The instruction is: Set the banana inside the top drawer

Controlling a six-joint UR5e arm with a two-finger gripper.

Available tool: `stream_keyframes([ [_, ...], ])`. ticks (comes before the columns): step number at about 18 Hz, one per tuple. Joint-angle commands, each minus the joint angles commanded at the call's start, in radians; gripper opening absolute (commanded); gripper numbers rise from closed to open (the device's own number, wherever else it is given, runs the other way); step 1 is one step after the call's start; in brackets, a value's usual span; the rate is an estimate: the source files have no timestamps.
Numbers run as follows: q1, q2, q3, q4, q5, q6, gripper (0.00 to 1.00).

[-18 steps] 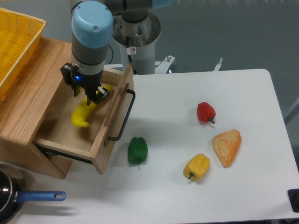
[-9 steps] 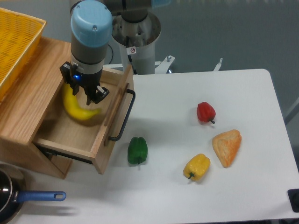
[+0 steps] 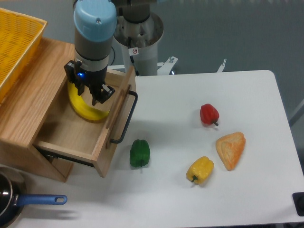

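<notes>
The gripper (image 3: pixel 90 93) covers the upper part of the banana (image 3: pixel 87 110), so only its lower curve shows, and the jaws cannot be read. The yellow mesh basket (image 3: pixel 16 40) is cut by the left edge — the pan (image 3: pixel 7 202) also, at the bottom-left corner.

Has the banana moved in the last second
Yes. The banana now lies inside the drawer, closer to its back left corner and front panel than before, beneath the gripper.
</notes>
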Motion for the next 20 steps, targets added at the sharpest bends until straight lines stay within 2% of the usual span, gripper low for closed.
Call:
stream_keyframes([
  [8, 0.043, 0.077, 0.0, -0.041, 0.002, 0.049, 0.53],
  [12, 0.103, 0.106, -0.006, -0.077, 0.027, 0.219, 0.53],
  [18, 0.176, 0.117, -0.015, -0.077, 0.136, 0.442, 0.54],
  [20, 0.198, 0.115, -0.015, -0.072, 0.141, 0.491, 0.54],
])
